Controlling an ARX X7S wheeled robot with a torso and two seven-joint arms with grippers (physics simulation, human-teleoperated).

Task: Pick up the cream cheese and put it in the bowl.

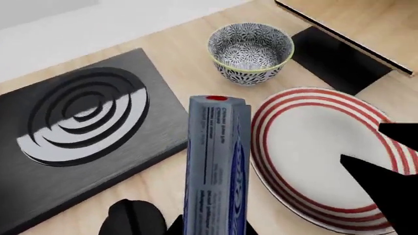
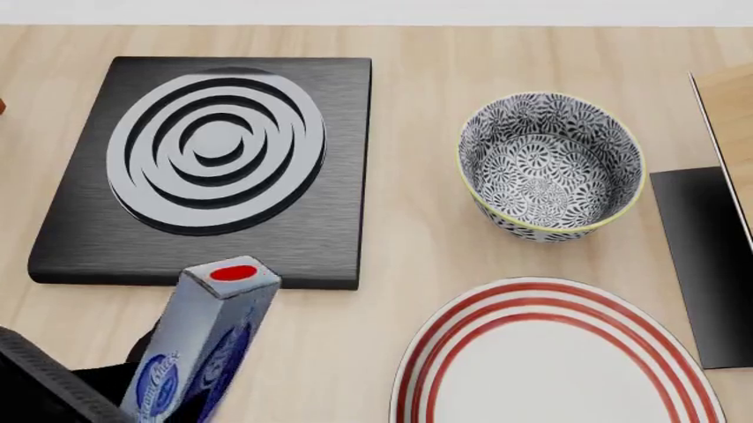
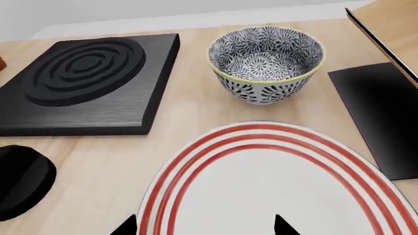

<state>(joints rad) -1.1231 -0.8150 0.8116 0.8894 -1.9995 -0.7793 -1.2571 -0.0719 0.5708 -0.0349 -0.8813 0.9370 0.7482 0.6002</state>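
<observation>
At the 7 o'clock corner of the head view, the left pincer [image 2: 141, 388] holds the cream cheese [image 2: 203, 348] clamped by its lower end, off the table [image 2: 412, 247], with the red oval on the narrow end facing up and away. The box tilts forward, its free end near the front edge of the black ridged board [image 2: 200, 167]. The bowl [image 2: 551, 166] stands at 2 o'clock from the box, well apart, with the red-ringed plate [image 2: 553, 361] just beside it toward the robot.

Judged step: carry to the bowl.

1. Keep the box raised; its free end must pass above the yellow-green rim, which stands higher than the plate.
2. Travel toward 2 o'clock across the bare wood between board and plate.
3. Centre the free end over the bowl's mouth before lowering.
4. The box looks longer than the bowl is deep, so point it down steeply and expect it to lean on the rim.
5. Release only once the lower end is inside.

The right pincer [image 3: 205, 227] hangs over the plate; only 2 dark tips show, set apart and holding nothing.
</observation>
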